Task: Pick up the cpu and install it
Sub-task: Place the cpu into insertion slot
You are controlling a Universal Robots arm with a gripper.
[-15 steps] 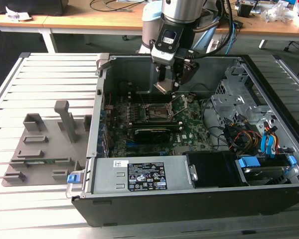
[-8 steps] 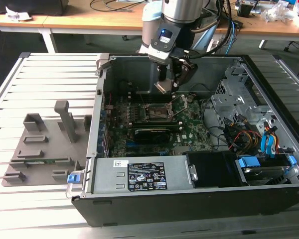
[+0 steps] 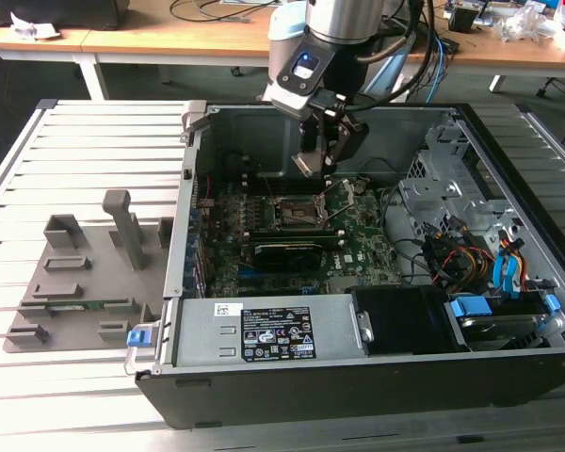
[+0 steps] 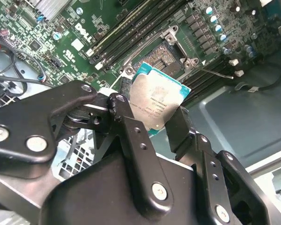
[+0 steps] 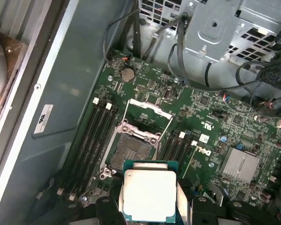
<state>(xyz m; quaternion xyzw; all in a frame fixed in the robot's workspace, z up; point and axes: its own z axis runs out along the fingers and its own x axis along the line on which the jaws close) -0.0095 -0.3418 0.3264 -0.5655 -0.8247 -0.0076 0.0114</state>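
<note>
The cpu (image 4: 155,104) is a flat square chip with a silvery top plate and a teal-green rim, held between the black fingers (image 4: 131,136) of my gripper (image 4: 152,123). In the first wrist view the cpu (image 5: 148,193) hangs above the motherboard, close to the open silvery socket frame (image 5: 133,149) with its metal lever raised. In the exterior view my gripper (image 3: 318,162) hovers inside the open computer case (image 3: 377,367), above and slightly behind the socket (image 3: 298,213). The gripper is shut on the chip's edges.
A long dark card (image 3: 297,252) lies in front of the socket. Cables and a drive cage (image 3: 461,226) crowd the exterior view's right side of the case. A grey fixture plate (image 3: 85,282) sits on the slatted table at the exterior view's left.
</note>
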